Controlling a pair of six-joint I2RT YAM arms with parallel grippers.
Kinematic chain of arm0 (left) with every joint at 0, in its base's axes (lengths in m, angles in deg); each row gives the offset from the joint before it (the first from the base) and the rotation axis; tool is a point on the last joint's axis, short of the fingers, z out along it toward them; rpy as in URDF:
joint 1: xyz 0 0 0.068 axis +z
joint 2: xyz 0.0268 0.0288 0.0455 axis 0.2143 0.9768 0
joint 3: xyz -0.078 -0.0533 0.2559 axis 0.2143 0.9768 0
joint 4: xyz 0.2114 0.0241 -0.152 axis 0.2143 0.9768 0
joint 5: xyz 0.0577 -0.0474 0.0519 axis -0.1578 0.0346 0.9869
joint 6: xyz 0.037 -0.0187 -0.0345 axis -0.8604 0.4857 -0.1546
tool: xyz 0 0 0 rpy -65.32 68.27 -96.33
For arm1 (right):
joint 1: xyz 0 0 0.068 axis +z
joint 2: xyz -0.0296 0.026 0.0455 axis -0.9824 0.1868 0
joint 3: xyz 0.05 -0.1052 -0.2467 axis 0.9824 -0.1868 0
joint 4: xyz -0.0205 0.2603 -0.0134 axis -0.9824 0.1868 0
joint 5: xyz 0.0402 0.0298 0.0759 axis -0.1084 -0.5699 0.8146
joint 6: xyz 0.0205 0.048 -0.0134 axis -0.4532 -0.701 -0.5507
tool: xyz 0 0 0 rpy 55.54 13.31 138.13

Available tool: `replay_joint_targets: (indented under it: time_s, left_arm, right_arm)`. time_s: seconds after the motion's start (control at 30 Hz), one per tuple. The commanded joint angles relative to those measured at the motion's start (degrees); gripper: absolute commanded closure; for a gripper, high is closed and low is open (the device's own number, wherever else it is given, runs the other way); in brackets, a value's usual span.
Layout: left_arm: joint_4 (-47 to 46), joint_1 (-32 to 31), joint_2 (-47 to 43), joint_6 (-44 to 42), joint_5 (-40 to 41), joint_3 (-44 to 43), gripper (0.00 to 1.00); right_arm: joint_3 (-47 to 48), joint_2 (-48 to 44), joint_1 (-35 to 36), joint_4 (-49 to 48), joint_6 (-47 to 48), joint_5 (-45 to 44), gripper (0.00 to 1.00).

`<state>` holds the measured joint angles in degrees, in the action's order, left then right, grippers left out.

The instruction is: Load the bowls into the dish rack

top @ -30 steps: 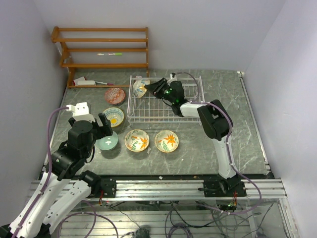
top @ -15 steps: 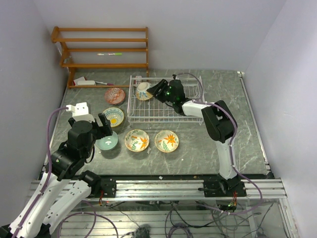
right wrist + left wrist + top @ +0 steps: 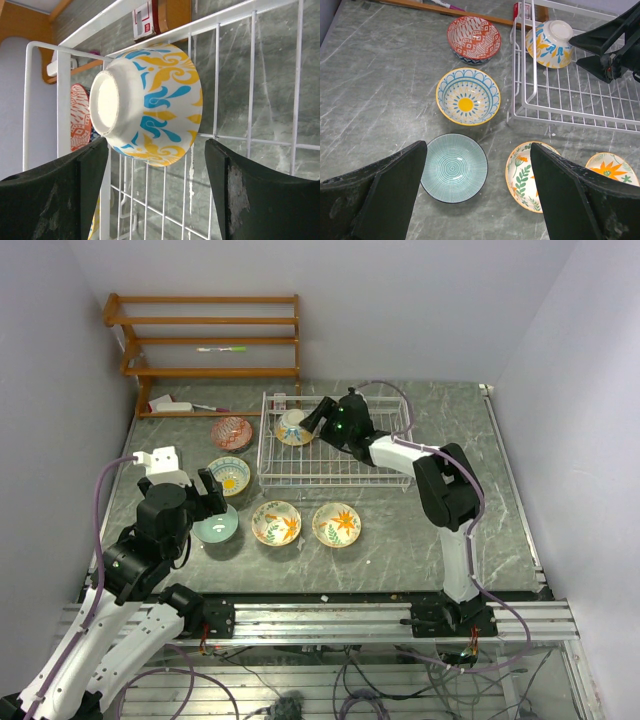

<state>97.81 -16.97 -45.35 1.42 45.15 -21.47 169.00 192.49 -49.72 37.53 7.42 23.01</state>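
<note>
The white wire dish rack [image 3: 331, 481] stands at the back middle of the table. One bowl [image 3: 291, 426] with yellow and blue outside lies tilted, base up, in its back left corner [image 3: 150, 102]. My right gripper [image 3: 316, 420] is open just beside that bowl, one finger on each side, holding nothing. The other bowls sit on the table: red-patterned [image 3: 232, 432], blue-yellow [image 3: 229, 475], teal [image 3: 217, 527], leaf-painted [image 3: 276, 523] and orange floral [image 3: 337, 524]. My left gripper [image 3: 479, 150] hangs open above the teal bowl [image 3: 453, 167] and the leaf-painted bowl [image 3: 525, 175].
A brown wooden slatted shelf [image 3: 210, 340] stands against the back wall on the left, with a pen on one level and a small box [image 3: 172, 405] at its foot. Walls close in on both sides.
My right gripper has opened and let go of the yellow-blue bowl, which now rests in the rack's back left corner. The left arm has not moved.
</note>
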Motion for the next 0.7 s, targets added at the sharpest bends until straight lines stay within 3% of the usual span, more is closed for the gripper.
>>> replay_joint_targets:
  time_s: [0.0, 0.43, 0.67]
  left_arm:
    - [0.28, 0.39, -0.79, 0.28, 1.15, -1.84, 0.05]
    - [0.19, 0.41, -0.93, 0.24, 0.90, -1.73, 0.05]
    - [0.28, 0.37, -0.49, 0.20, 0.93, -1.81, 0.04]
  right_arm:
    - [3.97, -1.71, 0.49, 7.62, 5.46, -3.81, 0.21]
    - [10.71, 0.60, 4.34, 14.02, 15.00, -9.90, 0.20]
    - [14.13, 3.91, 4.51, 14.68, 14.78, -7.27, 0.21]
